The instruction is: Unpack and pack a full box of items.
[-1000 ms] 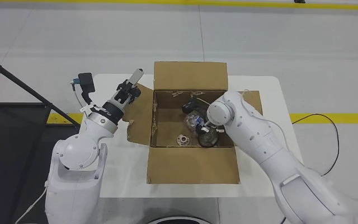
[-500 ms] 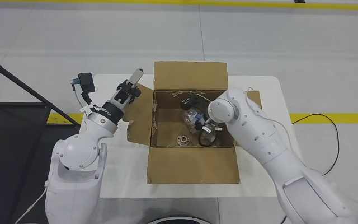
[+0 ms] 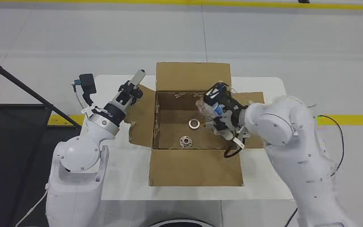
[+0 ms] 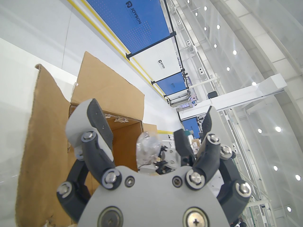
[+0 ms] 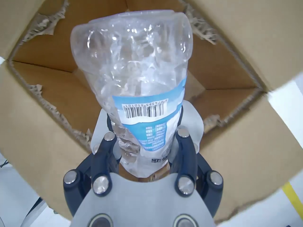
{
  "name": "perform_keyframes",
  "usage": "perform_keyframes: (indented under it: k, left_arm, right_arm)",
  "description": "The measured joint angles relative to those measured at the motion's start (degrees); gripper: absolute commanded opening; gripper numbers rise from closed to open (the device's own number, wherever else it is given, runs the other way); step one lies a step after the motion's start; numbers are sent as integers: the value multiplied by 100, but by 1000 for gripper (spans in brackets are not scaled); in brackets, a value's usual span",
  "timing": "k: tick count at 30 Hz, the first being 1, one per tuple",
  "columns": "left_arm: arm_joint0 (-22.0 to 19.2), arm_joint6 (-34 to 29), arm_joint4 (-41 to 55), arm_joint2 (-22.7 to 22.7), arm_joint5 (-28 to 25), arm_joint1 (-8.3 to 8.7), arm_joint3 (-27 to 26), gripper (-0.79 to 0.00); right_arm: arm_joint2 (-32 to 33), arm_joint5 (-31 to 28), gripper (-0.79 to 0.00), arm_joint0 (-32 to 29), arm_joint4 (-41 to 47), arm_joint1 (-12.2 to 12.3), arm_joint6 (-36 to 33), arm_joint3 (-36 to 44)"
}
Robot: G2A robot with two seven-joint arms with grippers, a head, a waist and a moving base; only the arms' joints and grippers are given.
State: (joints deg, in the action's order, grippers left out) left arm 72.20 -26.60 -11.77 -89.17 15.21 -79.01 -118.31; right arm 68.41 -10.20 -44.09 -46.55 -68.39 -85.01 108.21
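R gripper (image 5: 146, 131) has its jaws pinching the crumpled clear bottle (image 5: 132, 67) at the label/neck end. The base sticks out toward the open box (image 5: 236, 55). From above, the bottle (image 3: 211, 105) hangs over the right part of the box's opening, not yet clear of the box (image 3: 195, 167). L gripper (image 4: 151, 119) sits w/ jaws spread, holding nothing, beside the box's left flap near the table's far left corner.

Risks, as I judge them:
- Thin, crushed plastic gives under the pads, so the grip could loosen and the bottle drop back in or onto the table (image 3: 266, 85).
- The pinch is at one end w/ the long body unsupported. A quick swing could pivot it in the jaws.
- The base or arm may clip the right wall or its torn flap edge. The box looks light, w/ just a white ring (image 3: 194, 123) and a small round part (image 3: 184, 141) on its floor, and nothing braces it, so a bump could drag it.
- A dark loop (image 3: 231, 151) hangs under the R arm by the right wall. Can't tell if it's cable or an item. Either way, it's a snag risk on the wall.
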Motion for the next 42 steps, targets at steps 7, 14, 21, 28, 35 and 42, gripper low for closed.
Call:
perform_keyframes:
  k: [7, 14, 21, 28, 35, 42]
  left_arm:
    - [0, 0, 0, 0, 0, 0, 0, 0]
    - [0, 0, 0, 0, 0, 0, 0, 0]
    - [0, 0, 0, 0, 0, 0, 0, 0]
    - [0, 0, 0, 0, 0, 0, 0, 0]
    - [0, 0, 0, 0, 0, 0, 0, 0]
    - [0, 0, 0, 0, 0, 0, 0, 0]
  right_arm:
    - [1991, 596, -785, -1012, -29, 247, -183, 1468]
    - [3092, 1045, -785, -1655, -337, 400, -299, 1243]
    - [3402, 858, -785, -1936, -61, 473, 31, 195]
    - [3279, 556, -785, -1831, 155, 531, 320, -1061]
    - [2827, 336, -785, -1378, 278, 568, 382, -2161]
    - [2438, 294, -785, -1019, 259, 586, 548, -2890]
